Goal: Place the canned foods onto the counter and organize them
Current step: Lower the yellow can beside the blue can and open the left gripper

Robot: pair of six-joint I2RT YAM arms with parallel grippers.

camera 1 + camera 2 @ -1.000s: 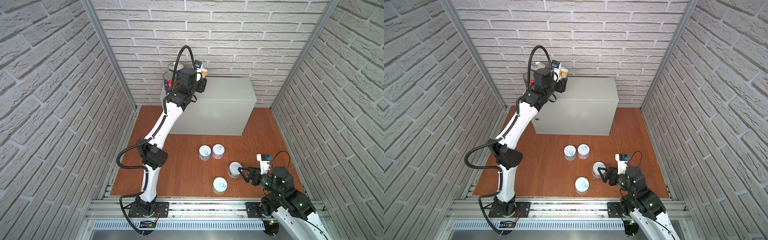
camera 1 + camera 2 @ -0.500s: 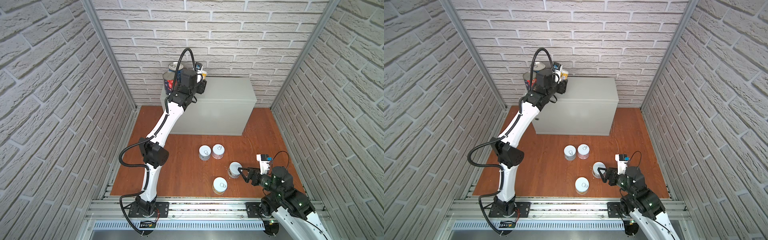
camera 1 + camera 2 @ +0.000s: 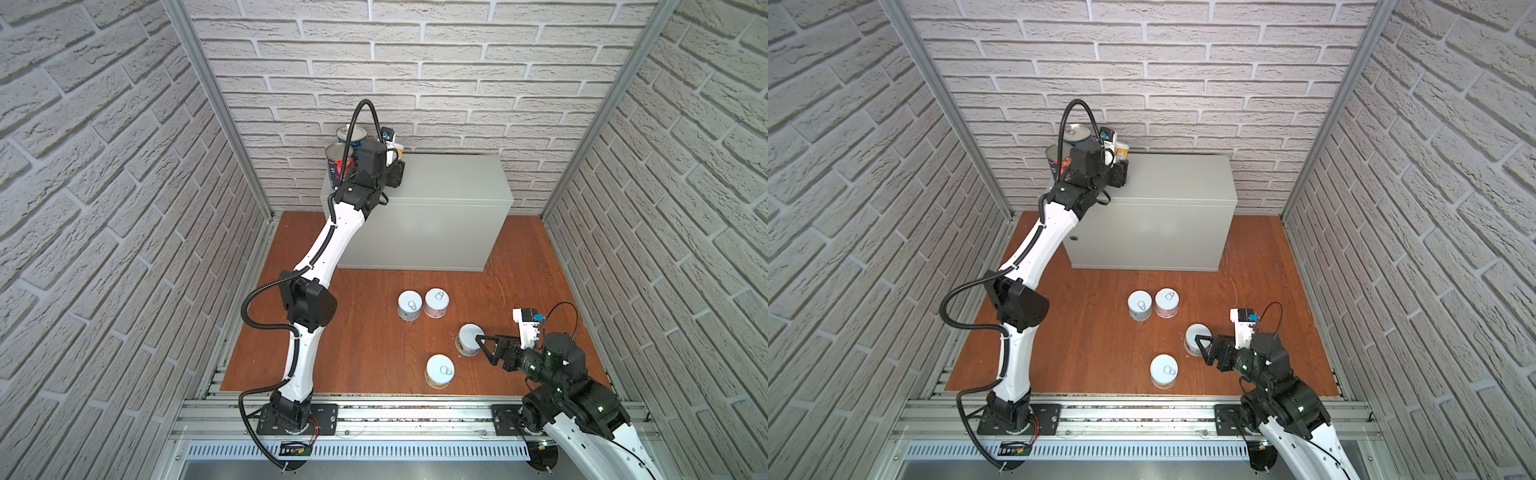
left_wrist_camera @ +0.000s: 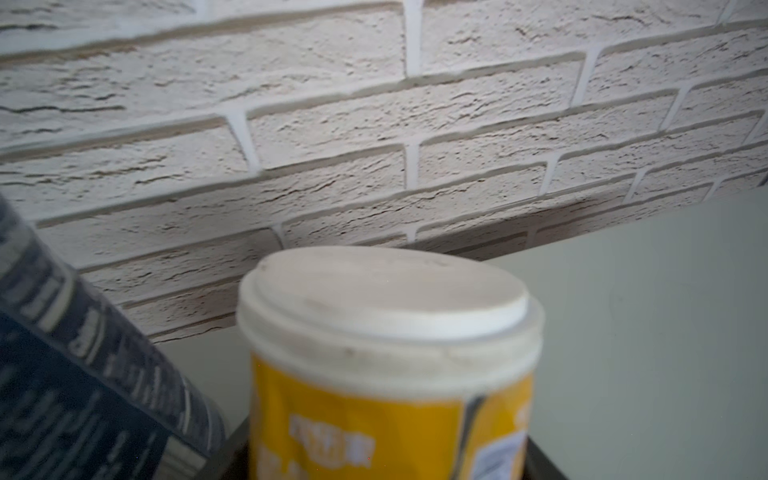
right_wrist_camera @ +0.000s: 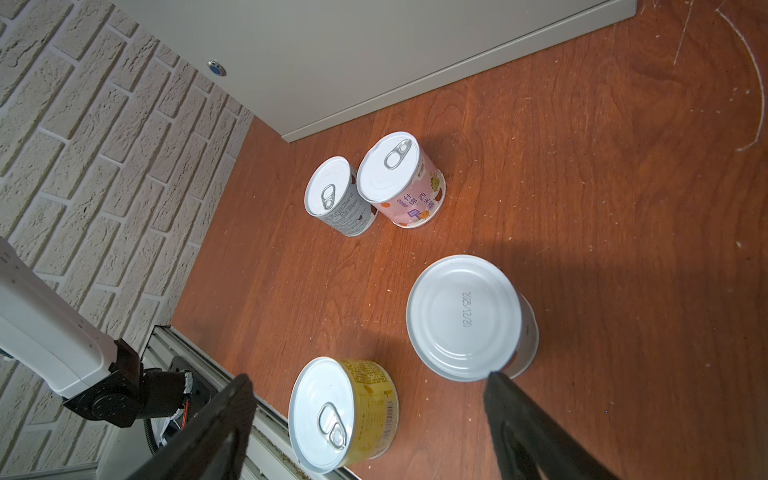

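Note:
On the grey counter (image 3: 449,178), at its back left corner, stand two tall cans, one blue-labelled (image 3: 351,135) and one with tomatoes (image 3: 338,160). Beside them my left gripper (image 4: 386,457) is shut on a white-lidded yellow can (image 4: 386,332), also seen in a top view (image 3: 1122,150). Four short cans stand on the wooden floor: pale blue (image 5: 332,195), pink (image 5: 399,178), yellow (image 5: 345,411) and one bottom-up (image 5: 465,316). My right gripper (image 3: 485,349) hangs open low over the floor, one fingertip at the bottom-up can's edge, holding nothing.
Brick walls close the cell on three sides. A metal rail (image 3: 395,411) runs along the floor's front edge, close to the yellow floor can. The counter's front carries a small round lock (image 5: 217,68). Bare counter top stretches to the right of the left gripper.
The left arm has shifted slightly at the counter's back left corner with the yellow can still in its grip. The right arm has hardly moved.

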